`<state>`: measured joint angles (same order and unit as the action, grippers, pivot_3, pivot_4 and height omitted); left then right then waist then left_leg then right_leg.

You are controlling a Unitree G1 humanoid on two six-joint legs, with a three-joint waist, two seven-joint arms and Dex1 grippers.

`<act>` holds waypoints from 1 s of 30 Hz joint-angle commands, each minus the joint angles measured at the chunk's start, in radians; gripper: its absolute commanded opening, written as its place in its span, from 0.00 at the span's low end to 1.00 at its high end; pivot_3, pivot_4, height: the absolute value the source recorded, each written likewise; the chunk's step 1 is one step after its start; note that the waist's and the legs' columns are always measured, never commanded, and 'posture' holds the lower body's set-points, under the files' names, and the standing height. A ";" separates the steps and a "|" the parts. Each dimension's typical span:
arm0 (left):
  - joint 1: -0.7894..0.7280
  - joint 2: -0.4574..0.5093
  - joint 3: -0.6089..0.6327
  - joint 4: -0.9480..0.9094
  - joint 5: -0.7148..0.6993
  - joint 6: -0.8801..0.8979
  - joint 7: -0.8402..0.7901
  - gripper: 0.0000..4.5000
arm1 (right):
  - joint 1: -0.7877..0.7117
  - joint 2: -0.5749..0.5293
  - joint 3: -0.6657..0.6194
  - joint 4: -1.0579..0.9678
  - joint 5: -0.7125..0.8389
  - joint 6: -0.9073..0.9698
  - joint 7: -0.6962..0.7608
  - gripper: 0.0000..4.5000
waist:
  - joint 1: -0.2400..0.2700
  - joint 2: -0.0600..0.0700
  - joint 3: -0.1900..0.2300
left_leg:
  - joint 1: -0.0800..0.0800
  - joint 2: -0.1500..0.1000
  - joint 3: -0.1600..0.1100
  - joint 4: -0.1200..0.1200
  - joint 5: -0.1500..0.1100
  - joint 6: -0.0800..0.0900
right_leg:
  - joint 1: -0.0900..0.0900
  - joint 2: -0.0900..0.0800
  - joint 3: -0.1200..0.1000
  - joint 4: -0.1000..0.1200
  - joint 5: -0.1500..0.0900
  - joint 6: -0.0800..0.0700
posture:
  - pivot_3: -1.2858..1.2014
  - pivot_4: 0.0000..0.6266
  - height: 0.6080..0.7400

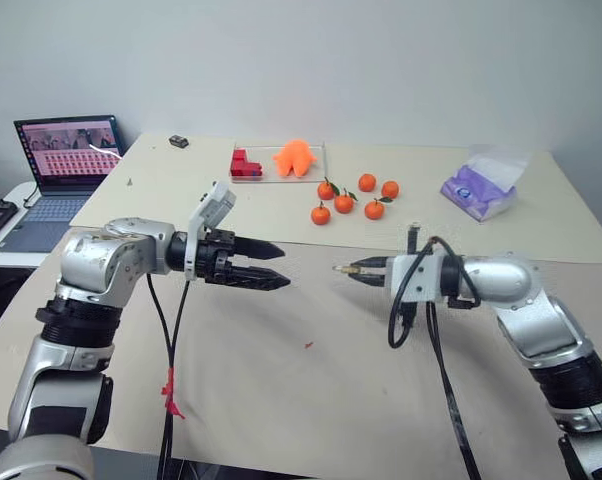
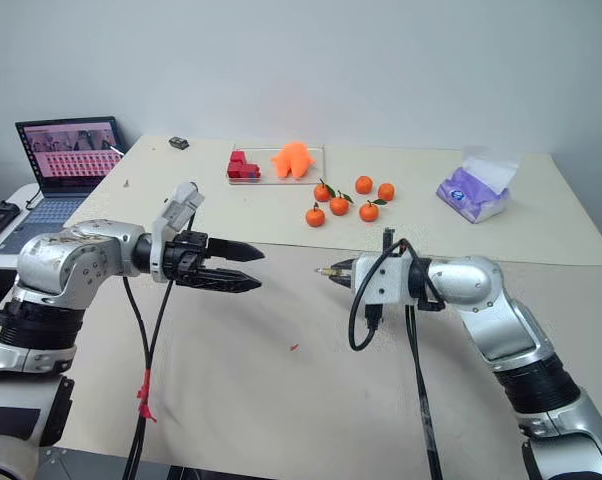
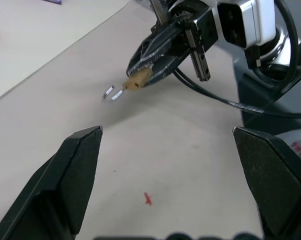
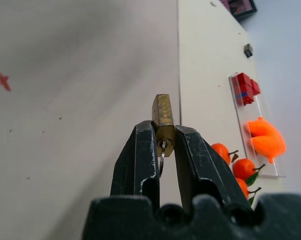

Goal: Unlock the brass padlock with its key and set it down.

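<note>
Plainly small brass padlock (image 4: pixel 163 117), silver shackle, pinched in right gripper (image 4: pixel 164 145)

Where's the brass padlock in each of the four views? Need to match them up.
Left eye view: brass padlock at the right gripper tip, centre of picture.
Right eye view: same spot, just left of the white wrist block.
Left wrist view: small tan block in the right gripper's jaws, upper middle, shackle swung open.
Right wrist view: centre, clamped between the jaws.
Shared landmark: red mark on the table.
</note>
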<state>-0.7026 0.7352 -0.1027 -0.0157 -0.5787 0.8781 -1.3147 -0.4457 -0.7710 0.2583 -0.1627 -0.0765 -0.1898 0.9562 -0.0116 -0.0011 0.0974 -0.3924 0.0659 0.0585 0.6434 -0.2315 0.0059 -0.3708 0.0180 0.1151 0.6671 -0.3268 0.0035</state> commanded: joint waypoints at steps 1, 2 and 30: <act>0.031 0.058 -0.027 -0.061 0.104 -0.161 0.003 0.99 | 0.003 0.024 0.048 0.089 -0.139 -0.233 -0.089 0.02 | -0.002 0.000 0.000 | 0.000 0.000 0.000 0.000 0.000 0.000 | 0.000 0.000 0.000 0.000 0.000 0.000 | 0.52 0.24 0.49; 0.040 0.066 -0.039 -0.071 0.127 -0.194 0.002 0.99 | 0.003 0.034 0.067 0.122 -0.181 -0.290 -0.118 0.02 | -0.002 -0.001 0.000 | 0.001 0.000 0.000 0.000 0.000 0.000 | 0.000 0.000 0.000 0.000 0.000 0.000 | 0.52 0.24 0.49; 0.049 0.043 -0.105 -0.068 0.212 -0.320 -0.033 1.00 | -0.052 0.067 0.168 0.587 -0.652 -0.712 -0.648 0.53 | -0.003 -0.001 0.000 | 0.004 -0.001 0.001 0.002 0.000 0.000 | 0.000 0.000 0.001 0.014 -0.002 -0.003 | 0.52 0.24 0.49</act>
<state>-0.6321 0.7790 -0.2172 -0.0707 -0.3569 0.5700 -1.3422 -0.4990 -0.6824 0.4261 0.4153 -0.7252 -0.8897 0.3090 -0.0143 -0.0023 0.0976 -0.3879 0.0652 0.0594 0.6449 -0.2315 0.0060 -0.3709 0.0183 0.1162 0.6808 -0.3286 0.0006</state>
